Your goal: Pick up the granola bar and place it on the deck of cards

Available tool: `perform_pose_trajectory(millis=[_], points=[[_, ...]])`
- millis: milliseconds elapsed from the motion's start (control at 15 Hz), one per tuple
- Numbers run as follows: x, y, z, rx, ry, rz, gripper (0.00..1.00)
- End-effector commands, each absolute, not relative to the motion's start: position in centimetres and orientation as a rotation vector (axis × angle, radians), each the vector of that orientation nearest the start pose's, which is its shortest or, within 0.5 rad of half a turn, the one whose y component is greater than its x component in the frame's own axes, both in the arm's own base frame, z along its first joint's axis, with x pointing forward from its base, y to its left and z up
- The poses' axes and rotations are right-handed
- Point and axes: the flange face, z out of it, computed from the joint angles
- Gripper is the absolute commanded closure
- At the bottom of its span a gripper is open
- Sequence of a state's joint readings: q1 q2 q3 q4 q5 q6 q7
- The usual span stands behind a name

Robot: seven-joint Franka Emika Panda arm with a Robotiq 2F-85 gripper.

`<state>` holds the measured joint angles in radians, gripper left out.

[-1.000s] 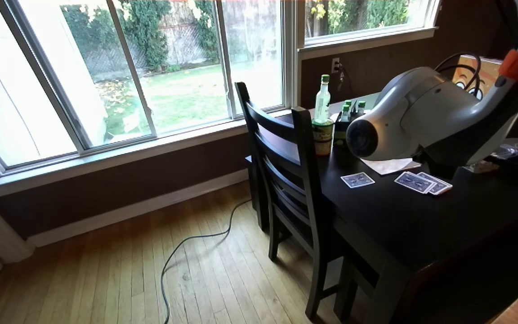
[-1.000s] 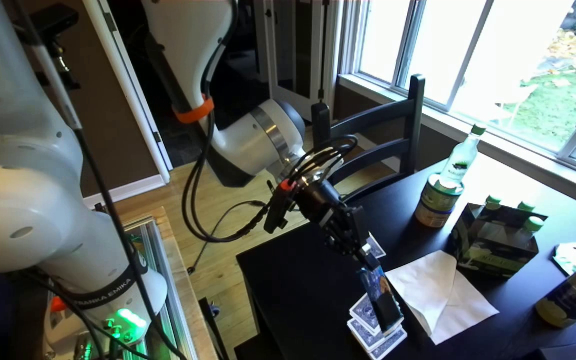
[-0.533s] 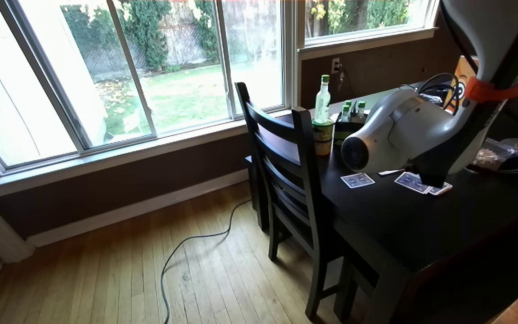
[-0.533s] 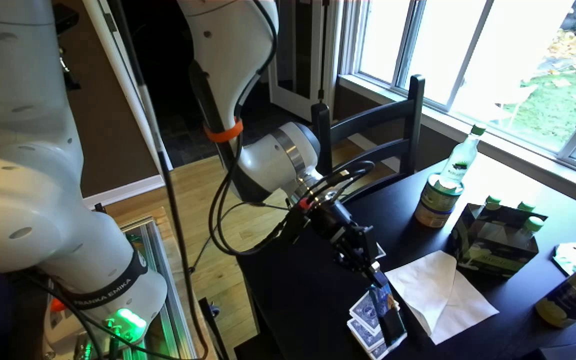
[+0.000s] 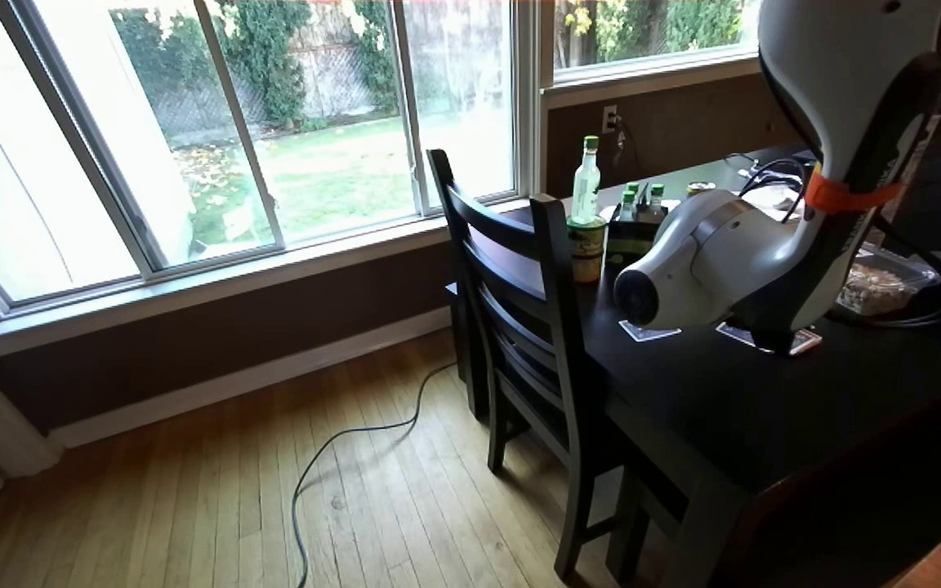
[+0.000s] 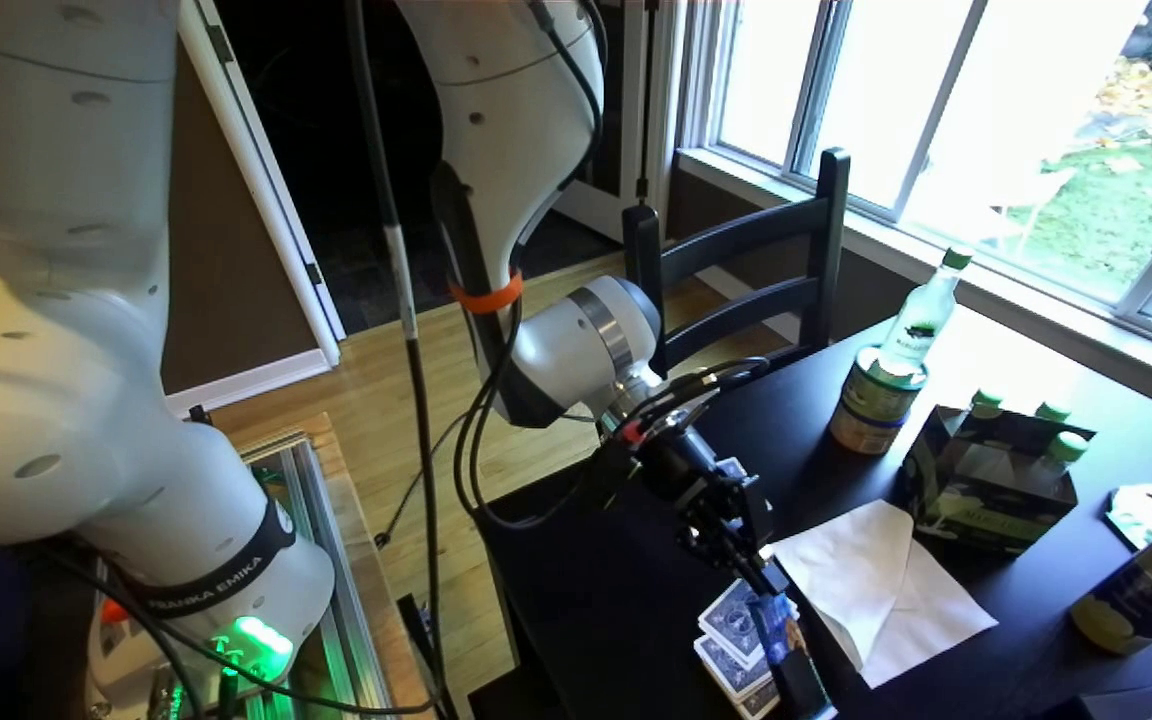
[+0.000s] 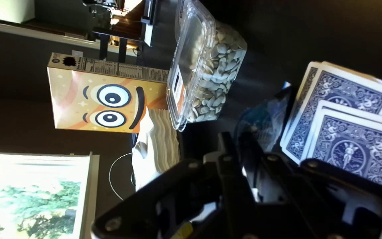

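Jaws clamped on one end of the granola bar, free end hanging aslant. In the wrist view it's just beside the deck of cards, not squarely over it; can't tell if bar touches cards or table. Pick done, place not, I'd say.

Risks: let go here & bar prob. slides off the deck's edge onto the table, bc it's off-centre & tilted. End-only grip, so free end could pivot or fold if it lands first. Deck is splayed in overlapping piles; a low sideways push could catch an edge & scatter cards. Slick wrapper on slick cards may slip too. Calls for a bit of lift, shift to the middle, flatter release.

Farther out, containers: clear tub mostly full of seeds, pumpkin prob.; near the bar, so a wide swing could bump it. Cartoon-face box beyond it, contents hidden. In an exterior view, a carrier w/ green-capped bottles, at least 3; tall glass bottle looks stood on a jar, jar's contents unclear. Can, contents not visible.
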<state>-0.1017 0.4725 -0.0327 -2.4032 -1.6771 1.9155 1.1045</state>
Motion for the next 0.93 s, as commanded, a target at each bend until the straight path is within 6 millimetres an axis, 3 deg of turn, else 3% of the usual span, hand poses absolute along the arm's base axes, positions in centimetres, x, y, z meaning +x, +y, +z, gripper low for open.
perform_pose_trajectory(millis=[0, 467, 667, 867], points=[[43.2, -12.5, 11.8, 1.855, 0.261, -0.062, 0.54], [43.8, -7.5, 17.4, 2.119, 0.311, 0.136, 0.05], [43.8, -6.6, 21.4, 2.271, 0.347, 0.239, 0.00], [43.0, -7.4, 25.7, 2.425, 0.380, 0.348, 0.00]])
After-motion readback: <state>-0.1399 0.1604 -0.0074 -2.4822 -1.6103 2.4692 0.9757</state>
